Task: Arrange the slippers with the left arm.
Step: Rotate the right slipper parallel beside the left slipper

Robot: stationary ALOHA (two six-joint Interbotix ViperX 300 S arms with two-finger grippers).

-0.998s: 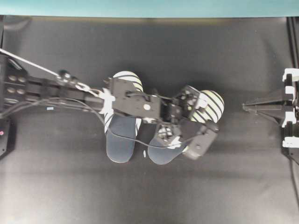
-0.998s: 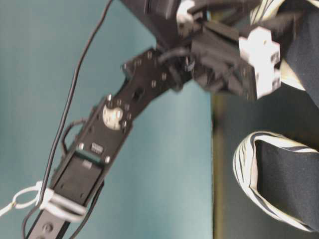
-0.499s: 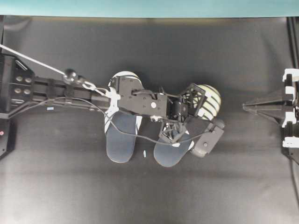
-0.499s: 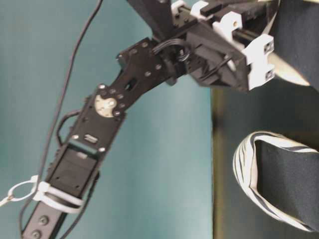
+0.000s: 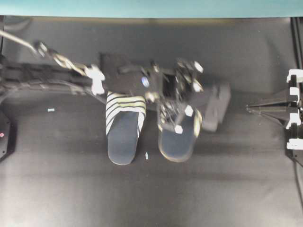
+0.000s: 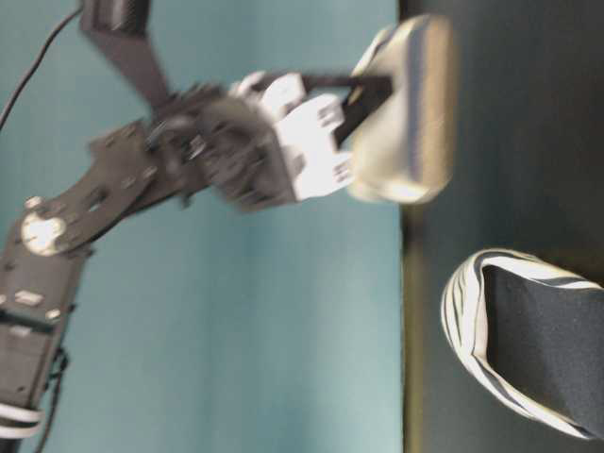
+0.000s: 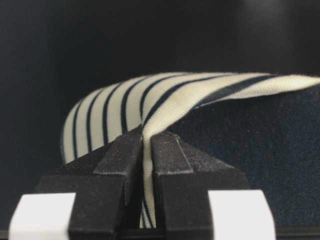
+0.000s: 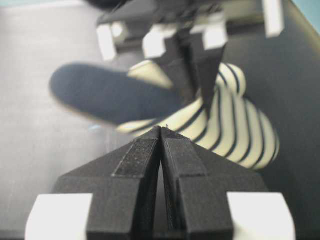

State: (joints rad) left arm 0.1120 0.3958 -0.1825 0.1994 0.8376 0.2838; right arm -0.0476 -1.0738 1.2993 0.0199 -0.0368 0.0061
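Across the wide black matte surface [image 5: 71, 189] we saw the long black jointed left arm [image 5: 52, 78] reaching from the left edge toward the middle, blurred, with its loose cables and white cord trailing. Near the middle lay the left-hand backless slipper with its white, black and pale-yellow striped toe cap and dark navy insole [image 5: 123, 127], flat on the surface, toe toward the teal far wall [image 5: 151, 7]. Just to its right we saw the second striped slipper [image 5: 179, 139], raised off the surface in the table-level view, toe end up in the grip. The left claw [image 7: 147, 150] was clenched on the striped band of that slipper's toe cap, the fabric pinched between the two black fingers [image 7: 120, 160]. At the right edge, well apart from both slippers, the black wedge-shaped right claw [image 8: 161, 137] sat with its fingers pressed together on nothing.
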